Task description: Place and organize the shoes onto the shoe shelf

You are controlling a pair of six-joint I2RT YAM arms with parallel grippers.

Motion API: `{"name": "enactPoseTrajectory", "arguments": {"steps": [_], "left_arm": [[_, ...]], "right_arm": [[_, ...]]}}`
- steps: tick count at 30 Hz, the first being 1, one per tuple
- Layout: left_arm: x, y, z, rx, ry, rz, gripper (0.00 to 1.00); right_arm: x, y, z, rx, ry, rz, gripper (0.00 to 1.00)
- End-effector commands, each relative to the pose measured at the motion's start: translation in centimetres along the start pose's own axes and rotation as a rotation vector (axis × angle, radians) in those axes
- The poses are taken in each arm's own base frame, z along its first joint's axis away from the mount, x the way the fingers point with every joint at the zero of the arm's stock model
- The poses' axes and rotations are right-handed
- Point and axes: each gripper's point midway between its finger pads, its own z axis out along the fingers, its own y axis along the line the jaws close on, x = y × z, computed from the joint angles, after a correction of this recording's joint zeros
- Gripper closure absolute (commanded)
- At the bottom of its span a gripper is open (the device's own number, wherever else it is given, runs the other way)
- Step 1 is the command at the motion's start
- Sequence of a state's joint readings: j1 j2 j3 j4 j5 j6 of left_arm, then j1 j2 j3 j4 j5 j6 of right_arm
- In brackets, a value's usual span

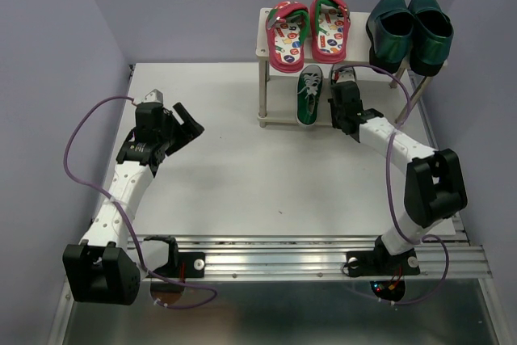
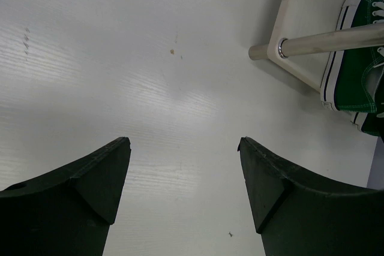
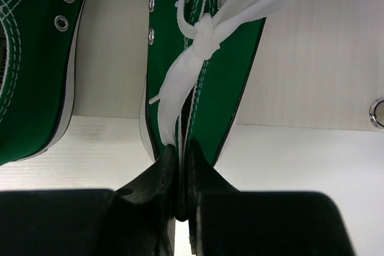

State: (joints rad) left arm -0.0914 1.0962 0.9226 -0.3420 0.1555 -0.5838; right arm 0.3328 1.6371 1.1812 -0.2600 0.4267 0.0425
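Observation:
The pale shoe shelf (image 1: 264,44) stands at the back. Its top board holds two red flip-flops (image 1: 289,35) with green straps and two dark teal loafers (image 1: 409,28). One green sneaker (image 1: 309,94) lies on the lower tier, also in the left wrist view (image 2: 357,67). My right gripper (image 1: 346,90) is shut on the second green sneaker (image 3: 207,58) at its collar and white lace, holding it at the lower tier beside the first sneaker (image 3: 33,58). My left gripper (image 1: 187,124) is open and empty over the table, left of the shelf.
A shelf leg and rail (image 2: 324,40) lie to the right of my left gripper. Purple walls enclose the white table (image 1: 226,183). A metal rail (image 1: 307,258) runs along the near edge.

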Motion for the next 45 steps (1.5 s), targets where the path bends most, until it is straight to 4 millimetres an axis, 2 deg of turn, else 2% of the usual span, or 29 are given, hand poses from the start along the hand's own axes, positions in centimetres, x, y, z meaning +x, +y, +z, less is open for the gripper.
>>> {"name": "enactPoseTrajectory", "arguments": {"steps": [1,2,3,5,6,11,12,14,15,16,17,24,25,28,29,30,33,36,41,45], "left_arm": [[-1.5,-1.1,-1.0,0.031,-0.055,0.022,0.16],[-1.5,-1.0,-1.0,0.031,-0.053,0.021,0.16],[-1.6,-1.1,-1.1,0.031,-0.057,0.021,0.16],[-1.6,-1.0,-1.1,0.029,-0.059,0.023,0.16],[-1.6,-1.0,-1.1,0.029,-0.061,0.021,0.16],[-1.7,-1.0,-0.9,0.023,-0.061,0.021,0.16],[-1.8,-1.0,-1.0,0.024,-0.062,0.022,0.16],[-2.1,-1.1,-1.0,0.022,-0.07,0.023,0.16],[-2.3,-1.1,-1.0,0.021,-0.076,0.025,0.16],[-2.4,-1.2,-1.0,0.021,-0.077,0.031,0.16],[-2.6,-1.2,-1.0,0.018,-0.082,0.031,0.16],[-4.2,-1.8,-1.3,0.009,-0.12,0.064,0.16],[-4.7,-2.0,-1.3,0.008,-0.127,0.067,0.16],[-5.6,-2.8,-1.8,0.025,-0.15,0.085,0.16],[-6.0,-3.2,-2.0,0.044,-0.159,0.095,0.16],[-6.3,-3.6,-2.1,0.056,-0.171,0.107,0.16],[-7.1,-4.7,-2.7,0.108,-0.207,0.127,0.16],[-7.8,-5.5,-3.1,0.137,-0.235,0.136,0.16],[-8.9,-6.4,-3.8,0.16,-0.263,0.149,0.16],[-9.1,-6.5,-3.8,0.158,-0.264,0.154,0.16]], "right_arm": [[-5.4,-1.1,0.2,0.046,-0.16,0.099,0.9],[-5.4,-1.0,0.3,0.047,-0.159,0.1,0.82],[-5.4,-1.0,0.3,0.044,-0.159,0.1,0.63],[-5.4,-1.0,0.0,0.042,-0.162,0.114,0.43],[-5.2,-1.0,-0.1,0.041,-0.16,0.124,0.28],[-5.2,-1.2,-1.7,0.011,-0.176,0.152,0.12],[-5.5,-1.5,-2.7,0.005,-0.191,0.165,0.09],[-4.3,-1.4,-3.4,-0.02,-0.169,0.178,0.06],[-4.6,-1.6,-4.6,-0.035,-0.187,0.194,0.04],[-3.3,-1.3,-4.9,-0.061,-0.158,0.202,0.02],[-2.8,-1.1,-5.4,-0.079,-0.15,0.207,0.01],[1.1,-1.5,-10.3,-0.164,-0.091,0.299,0.0],[1.9,-2.1,-11.6,-0.151,-0.068,0.339,0.0],[4.1,-3.2,-13.4,-0.112,-0.011,0.4,0.0],[4.1,-3.7,-14.4,-0.11,-0.027,0.42,0.0],[5.5,-4.2,-14.9,-0.088,0.012,0.422,0.0],[6.3,-5.6,-16.2,-0.02,0.016,0.512,0.0],[7.1,-5.9,-16.6,0.008,0.038,0.573,0.0],[9.0,-6.7,-16.1,0.086,0.072,0.61,0.0],[9.1,-6.8,-16.2,0.091,0.057,0.638,0.0]]}}
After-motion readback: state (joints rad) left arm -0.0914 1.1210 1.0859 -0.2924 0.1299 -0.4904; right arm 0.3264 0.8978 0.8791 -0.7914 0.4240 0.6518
